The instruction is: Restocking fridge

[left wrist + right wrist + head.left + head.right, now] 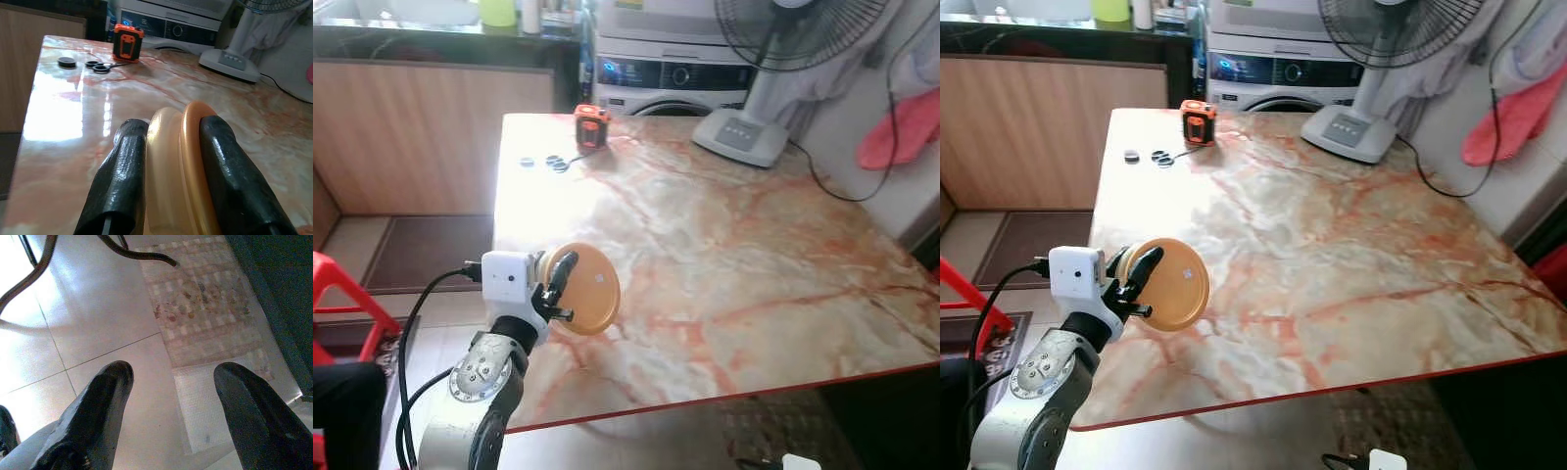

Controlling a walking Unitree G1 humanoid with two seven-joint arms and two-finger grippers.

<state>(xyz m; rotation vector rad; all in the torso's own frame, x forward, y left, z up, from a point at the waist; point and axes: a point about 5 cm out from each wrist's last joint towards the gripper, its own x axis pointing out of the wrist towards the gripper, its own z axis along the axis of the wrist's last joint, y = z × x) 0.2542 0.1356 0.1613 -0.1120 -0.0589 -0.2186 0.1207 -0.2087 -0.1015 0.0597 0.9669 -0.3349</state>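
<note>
Tape measure [591,126] on table [754,255], far end

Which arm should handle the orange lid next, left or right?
Left. Its pincer is already shut on the orange lid at the marble table's near edge. The right pincer hangs open, low over the floor.

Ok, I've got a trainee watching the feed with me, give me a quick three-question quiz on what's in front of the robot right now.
1. True or false: the left gripper is shut on the orange round container.
2. What stands at the far right end of the marble table? A) a kettle B) the white fan base C) a stack of plates
3. Fill in: the orange tape measure sits near the table's far ____ corner, beside the scissors and small dark disc.

Key: 1 true; 2 B; 3 left. The right gripper hangs open over the tiled floor.
</note>
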